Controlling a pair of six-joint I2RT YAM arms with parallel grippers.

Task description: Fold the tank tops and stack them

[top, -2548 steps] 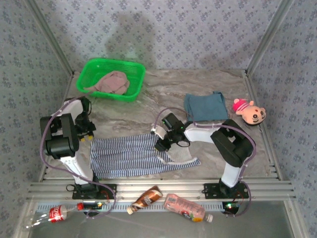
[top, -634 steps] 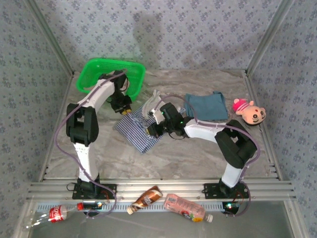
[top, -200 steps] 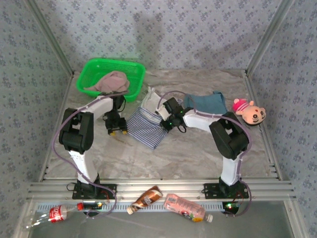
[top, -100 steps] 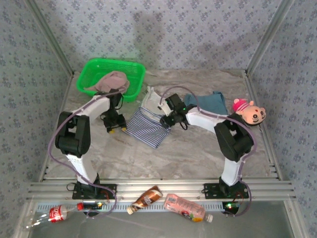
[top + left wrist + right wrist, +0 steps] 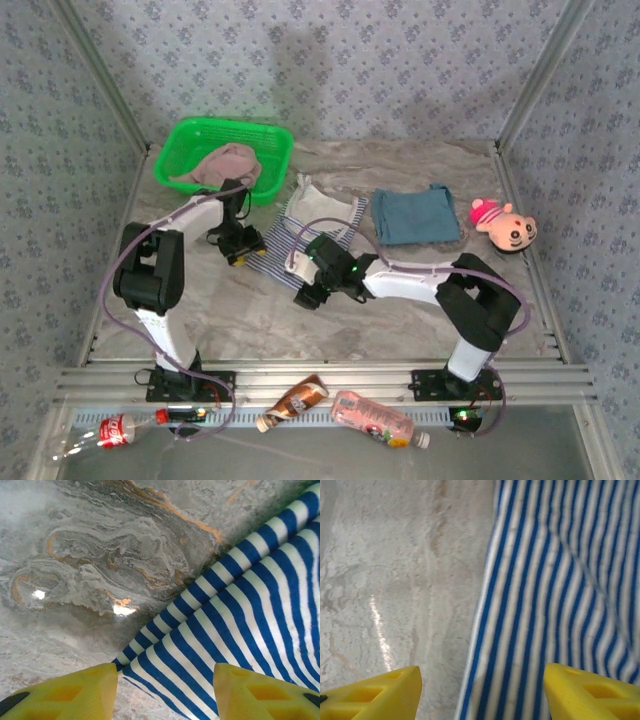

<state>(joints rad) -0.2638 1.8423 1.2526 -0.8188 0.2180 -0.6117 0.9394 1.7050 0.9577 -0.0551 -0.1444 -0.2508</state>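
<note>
Striped tank top on desk just right of green basket, long axis running away from arm bases. I read both released, empty: left pincer at basket-side corner, right pincer at near edge.

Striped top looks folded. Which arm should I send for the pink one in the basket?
Left, probably. The left gripper, open, hangs at the striped top, just in front of the green basket holding the pink tank top. The right gripper is at the striped top's near corner, farther from the basket.
</note>
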